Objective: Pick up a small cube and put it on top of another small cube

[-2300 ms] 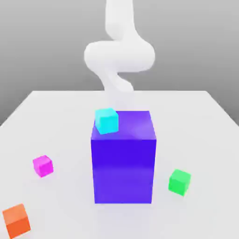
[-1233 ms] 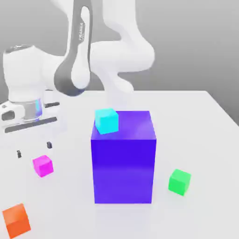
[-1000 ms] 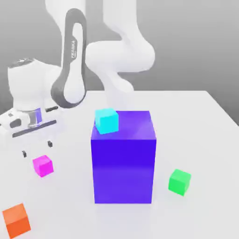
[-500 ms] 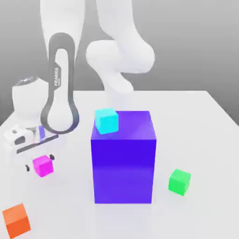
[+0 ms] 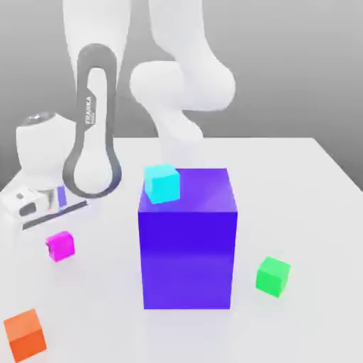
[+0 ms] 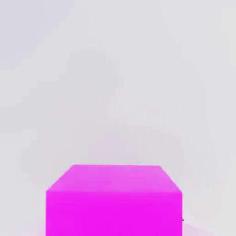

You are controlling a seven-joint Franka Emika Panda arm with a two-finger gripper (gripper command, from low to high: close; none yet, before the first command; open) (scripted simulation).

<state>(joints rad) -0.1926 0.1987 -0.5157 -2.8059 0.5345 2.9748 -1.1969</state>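
The small magenta cube (image 5: 61, 247) lies on the white table at the exterior view's left, and it looms close in the hand view (image 6: 114, 203). My gripper (image 5: 59, 238) has come down straight over it and is shut on it, the white hand just above the cube. The cube rests at table level. The small green cube (image 5: 273, 276) sits on the table at the exterior view's right, on the other side of the big block, far from the gripper.
A tall blue-purple block (image 5: 188, 241) stands in the middle between the two small cubes, with a cyan cube (image 5: 162, 183) on its top corner. An orange cube (image 5: 25, 334) lies near the table's (image 5: 312, 213) front left edge. The arm's white links rise behind the block.
The hand has sunk onto the magenta cube and the jaws have gone from open to shut on it. The cube has shifted slightly toward the exterior view's left.
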